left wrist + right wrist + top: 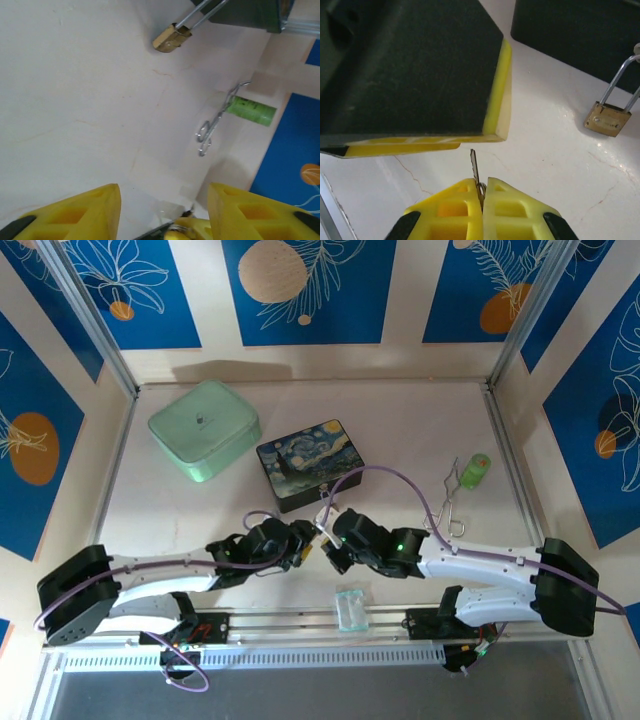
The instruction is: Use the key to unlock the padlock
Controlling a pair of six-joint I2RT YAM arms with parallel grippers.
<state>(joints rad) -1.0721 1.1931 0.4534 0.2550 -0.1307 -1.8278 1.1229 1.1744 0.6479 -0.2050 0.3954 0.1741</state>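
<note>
Finding: your right gripper [482, 186] is fully closed on the key [474, 164], and only the thin blade stands proud of the fingertips. Your left gripper [164, 192] stands partly open just beside it, with nothing visibly in its grasp. The padlock [607, 119] lies on the table [75, 100] near the key but apart from it, its shackle hooked to the painted tin [310, 465]. The keyway cannot be seen. Recommendation: steady the brass body with the left fingers first, then advance the blade straight. A skewed approach will likely push the lock aside.
</note>
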